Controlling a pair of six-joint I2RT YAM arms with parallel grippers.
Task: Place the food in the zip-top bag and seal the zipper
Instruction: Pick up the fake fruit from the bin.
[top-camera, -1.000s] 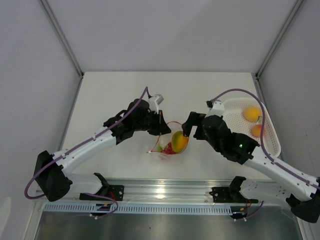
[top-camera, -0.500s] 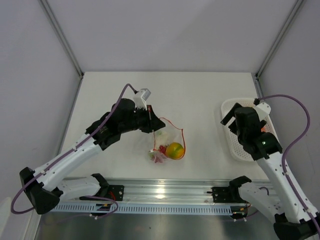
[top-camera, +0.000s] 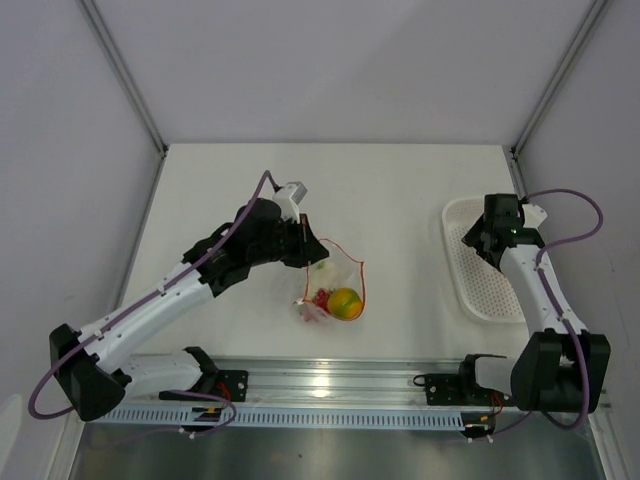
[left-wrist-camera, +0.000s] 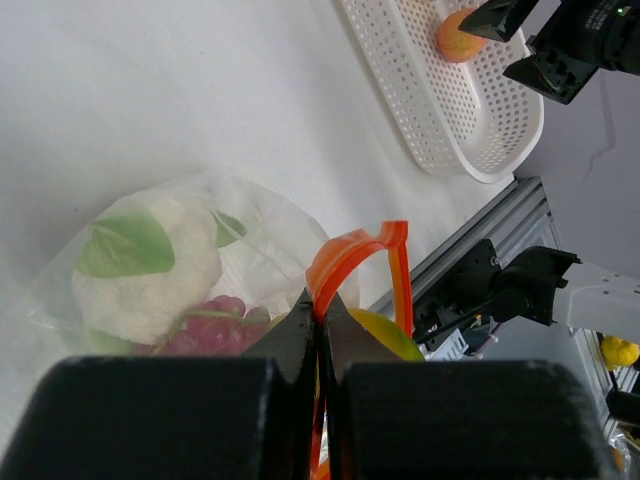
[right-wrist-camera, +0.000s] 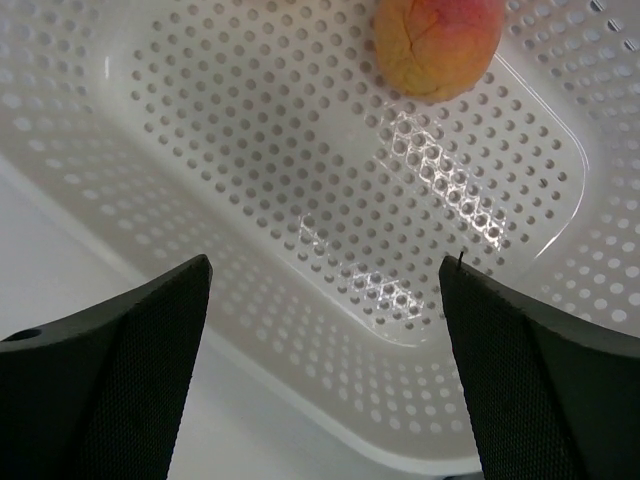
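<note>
Right fingers (right-wrist-camera: 120, 380) swung back, spread, above the basket (right-wrist-camera: 300, 200).

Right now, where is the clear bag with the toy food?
In the overhead view the zip-top bag is near the middle of the table, its zipper pinched by the left gripper, with the white basket away to its right.

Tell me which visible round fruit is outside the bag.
The orange-pink fruit in the white basket, ahead of the open right gripper; the yellow-orange fruit lies inside the zip-top bag.
</note>
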